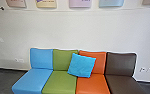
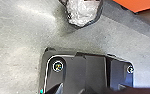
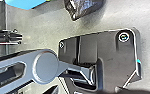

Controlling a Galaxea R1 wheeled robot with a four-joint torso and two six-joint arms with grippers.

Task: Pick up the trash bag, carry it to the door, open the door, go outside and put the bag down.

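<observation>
A trash bag point(image 2: 82, 12), whitish and crinkled with a dark edge, stands on the grey floor in the left wrist view. Glossy dark folds of the bag point(image 3: 84, 7) show in the right wrist view, also over the floor. The bag is apart from the robot's wide dark plate, with a strip of floor between them. Its full shape is cut off in both wrist views. How either gripper stands cannot be made out, and no hold on the bag can be seen.
A row of blue point(image 1: 32, 78), green point(image 1: 59, 81), orange point(image 1: 92, 83) and brown point(image 1: 123, 83) seats runs along a white wall point(image 1: 73, 30). A blue cushion point(image 1: 81, 65) leans on the backrests. Dark mechanical parts point(image 3: 8, 37) jut over the floor.
</observation>
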